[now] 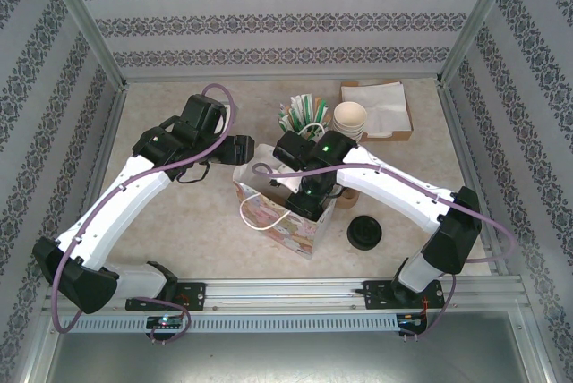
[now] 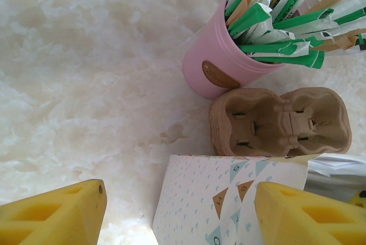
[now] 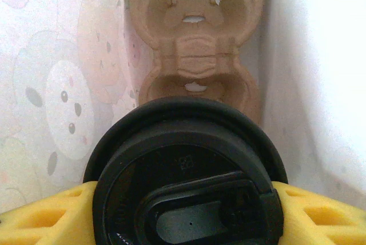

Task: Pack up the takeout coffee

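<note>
The takeout coffee [image 3: 183, 165], a dark cup under a round black lid, sits between the yellow fingers [image 3: 46, 213] of my right gripper [image 3: 183, 213], which is shut on its sides. The cup hangs inside the patterned paper bag [image 1: 285, 222], with the bag's walls [image 3: 63, 85] on both sides and a brown cardboard cup carrier [image 3: 194, 44] below it. From above, my right gripper [image 1: 304, 197] is over the bag's mouth. My left gripper [image 1: 240, 148] is at the bag's far left top edge. It stands open [image 2: 180, 210], with the bag's wall [image 2: 200, 199] between its fingers, nearer the right one.
A second dark cup with a black lid [image 1: 364, 233] stands on the table right of the bag. Behind the bag are a pink cup of sachets [image 1: 303, 116], stacked cream cups [image 1: 349, 119] and a napkin box [image 1: 385, 106]. Another cardboard carrier [image 2: 280, 122] sits beside the pink cup [image 2: 214, 62].
</note>
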You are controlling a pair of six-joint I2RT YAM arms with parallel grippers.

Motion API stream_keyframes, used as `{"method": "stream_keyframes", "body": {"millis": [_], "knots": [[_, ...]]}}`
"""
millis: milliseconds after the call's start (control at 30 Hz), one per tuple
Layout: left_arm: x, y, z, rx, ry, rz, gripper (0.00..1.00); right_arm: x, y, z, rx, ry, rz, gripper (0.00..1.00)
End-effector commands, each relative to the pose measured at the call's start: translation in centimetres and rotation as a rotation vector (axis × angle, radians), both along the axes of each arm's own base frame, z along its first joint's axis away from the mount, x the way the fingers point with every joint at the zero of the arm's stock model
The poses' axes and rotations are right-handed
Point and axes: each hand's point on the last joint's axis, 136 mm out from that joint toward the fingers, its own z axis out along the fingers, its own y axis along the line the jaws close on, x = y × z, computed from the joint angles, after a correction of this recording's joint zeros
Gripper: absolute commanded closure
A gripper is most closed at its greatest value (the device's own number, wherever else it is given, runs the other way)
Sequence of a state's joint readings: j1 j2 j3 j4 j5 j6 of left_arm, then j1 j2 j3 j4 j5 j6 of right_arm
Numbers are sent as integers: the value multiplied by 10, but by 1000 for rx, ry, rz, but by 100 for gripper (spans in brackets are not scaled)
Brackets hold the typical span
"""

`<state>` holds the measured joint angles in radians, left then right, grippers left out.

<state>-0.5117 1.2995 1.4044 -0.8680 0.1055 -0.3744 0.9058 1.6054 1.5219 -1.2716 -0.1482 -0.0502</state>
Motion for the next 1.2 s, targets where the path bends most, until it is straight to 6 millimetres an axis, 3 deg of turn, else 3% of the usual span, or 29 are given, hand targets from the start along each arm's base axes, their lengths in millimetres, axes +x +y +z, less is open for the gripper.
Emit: {"method": "stream_keyframes", "body": {"millis": [0, 733, 1167], "knots": [[-6, -5, -5, -4, 35, -13, 30, -3, 1, -6, -4, 19, -12, 39], [-6, -5, -6, -3, 38, -15, 30, -3, 0, -29, -73, 54, -18, 40], [-6, -6, -7, -3, 39, -16, 30, 5, 13, -9, 53, -25, -39, 41]]}}
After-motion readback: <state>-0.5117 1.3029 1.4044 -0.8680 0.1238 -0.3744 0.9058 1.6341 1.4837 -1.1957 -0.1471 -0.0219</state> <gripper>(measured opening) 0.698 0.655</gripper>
